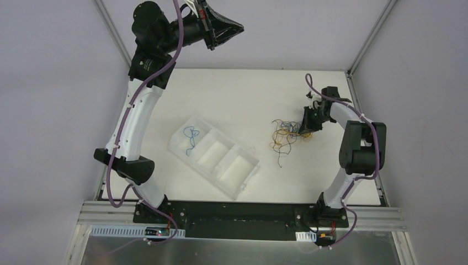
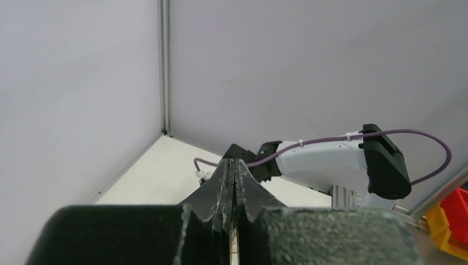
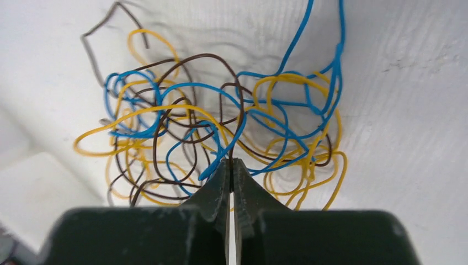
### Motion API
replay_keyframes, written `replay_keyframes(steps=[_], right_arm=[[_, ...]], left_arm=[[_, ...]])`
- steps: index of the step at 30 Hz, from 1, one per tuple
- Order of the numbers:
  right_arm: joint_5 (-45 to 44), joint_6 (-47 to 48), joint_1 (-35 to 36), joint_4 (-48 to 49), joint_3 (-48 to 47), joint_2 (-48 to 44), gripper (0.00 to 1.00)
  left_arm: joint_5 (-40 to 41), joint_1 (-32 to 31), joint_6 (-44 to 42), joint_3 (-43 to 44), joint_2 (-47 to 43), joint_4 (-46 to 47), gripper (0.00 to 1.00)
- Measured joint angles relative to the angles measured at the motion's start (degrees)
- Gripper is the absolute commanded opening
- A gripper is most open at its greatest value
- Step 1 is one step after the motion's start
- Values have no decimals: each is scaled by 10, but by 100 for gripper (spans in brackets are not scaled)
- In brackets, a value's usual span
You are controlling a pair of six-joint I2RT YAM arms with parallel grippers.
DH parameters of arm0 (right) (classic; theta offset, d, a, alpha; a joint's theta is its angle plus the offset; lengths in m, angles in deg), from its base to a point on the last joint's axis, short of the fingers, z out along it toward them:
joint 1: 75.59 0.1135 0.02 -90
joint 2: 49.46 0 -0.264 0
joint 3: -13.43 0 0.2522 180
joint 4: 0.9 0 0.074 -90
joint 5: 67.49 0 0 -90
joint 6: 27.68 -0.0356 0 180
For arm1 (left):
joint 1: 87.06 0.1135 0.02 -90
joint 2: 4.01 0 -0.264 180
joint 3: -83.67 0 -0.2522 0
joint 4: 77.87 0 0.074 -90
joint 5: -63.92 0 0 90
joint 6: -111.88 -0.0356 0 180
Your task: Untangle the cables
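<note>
White bench (image 1: 248,94), cables (image 1: 287,135) knotted near its right edge, right pincer (image 3: 230,160) clenched at the clump (strand nipped or not, can't tell), left pincer (image 2: 233,163) clenched empty aloft: you'd best lift slowly, one strand only.

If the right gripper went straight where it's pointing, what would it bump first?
The right gripper would most likely hit the tangle of cables first: brown and blue strands sit right at its shut jaws.
</note>
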Motion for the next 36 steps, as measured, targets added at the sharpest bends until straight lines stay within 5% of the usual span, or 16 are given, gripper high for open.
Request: replay_keyframes(steps=[3,5,12,18,32,34,36], right_arm=[[64,-12,-16,-14,-10,-4,0],[112,-23,-19,-25,-10,-19,0],[238,-53,10,-40,-10,-119,0],[264,-72,55,-42,-17,-170,0],[259,-109,71,-38,-18,-177,0],[259,-114,71,-37,-18,-178,0],[260,-120,71,-35,-18,-179,0]], left_arm=[[-5,0,-4,-56,-22,5,37],[-15,0,-11,-115,-31,1,49],[-31,-18,-38,-299,4,-51,67],[-31,-81,-62,-353,47,-91,74],[-1,-165,-43,-435,80,-87,66],[13,-169,-40,-438,86,-90,50],[27,-172,-32,-438,90,-90,12]])
